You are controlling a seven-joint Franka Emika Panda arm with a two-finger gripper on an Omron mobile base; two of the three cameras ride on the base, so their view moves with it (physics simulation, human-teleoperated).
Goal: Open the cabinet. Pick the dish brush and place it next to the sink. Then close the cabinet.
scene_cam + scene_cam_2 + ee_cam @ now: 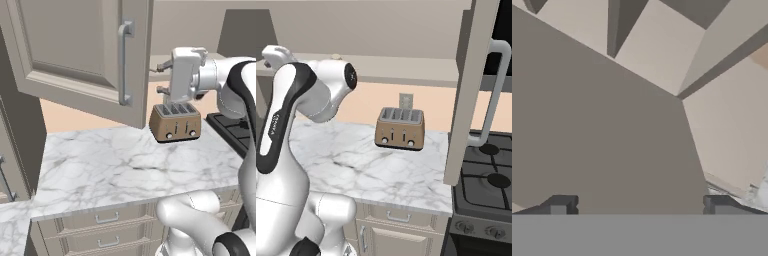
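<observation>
Cabinet [75, 50] doors are seen swung open: in the left base view one recessed-panel door fills the upper left of the frame, its vertical silver bar handle [125, 62] near its right edge, and in the right base view the other door [468, 95] stands edge-on at the right of the frame with its handle [495, 92] curving out toward the right. In the hand view, pale interior panels of the cabinet [662, 55] are shown at the top and right of the frame, seen at a tilt, with a broad grey-brown surface across the left and middle. Whether the dish brush lies inside cannot be told from these pictures.

The gripper [161, 78] is held at the upper middle of the left base view, pointing left toward the door edge, above the toaster [175, 122]. In the hand view its two dark fingertips [559, 205] are seen far apart at the bottom corners, spread wide with nothing between them.

The copper four-slot toaster [400, 129] is set on the white marble counter [125, 165]. A black gas stove [486, 185] is placed at the lower right of the right base view, just beside the counter. Drawer fronts [100, 225] with small horizontal pulls are shown under the counter.
</observation>
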